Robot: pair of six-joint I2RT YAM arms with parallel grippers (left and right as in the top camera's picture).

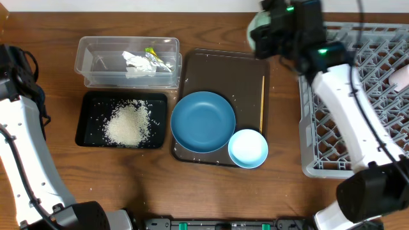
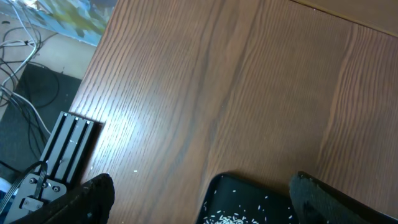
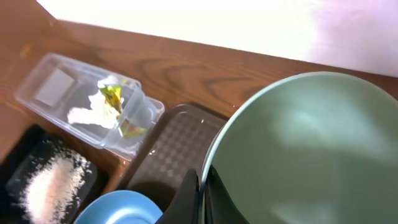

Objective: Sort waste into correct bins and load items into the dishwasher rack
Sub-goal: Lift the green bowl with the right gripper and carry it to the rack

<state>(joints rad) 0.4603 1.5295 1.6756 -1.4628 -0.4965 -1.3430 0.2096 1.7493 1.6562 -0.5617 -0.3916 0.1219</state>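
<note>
**Asker:** What is your right pincer doing?

**Me:** My right pincer [image 3: 200, 198] is pressed together on the rim of the mint green bowl [image 3: 298, 155], with the edge pinched between my two fingers. The bowl fills the near right of my wrist view, its hollow turned toward the camera.

**Asker:** Where is that over the table [image 1: 128, 191]?

**Me:** From above, I hold it by the far right corner of the brown tray [image 1: 217, 70], just left of the rack [image 1: 377, 45].

**Asker:** What lies beyond the bowl?

**Me:** The blue plate [image 1: 203, 121] rests on the brown tray. The light blue bowl [image 1: 248, 148] sits just beside it at the tray's near right corner. The chopstick [image 1: 262, 102] runs along the tray's right side.

Farther left, the clear tub [image 1: 86, 64] holds crumpled paper [image 1: 135, 62] and a yellow-green wrapper [image 1: 152, 53]. The black tray [image 1: 86, 131] lies beside the tub with a heap of rice [image 1: 128, 123] in it.

**Asker:** And your other arm?

**Me:** My left pincer [image 2: 208, 199] stands wide apart and holds nothing. It is above the wood, at the black tray's edge.
</note>
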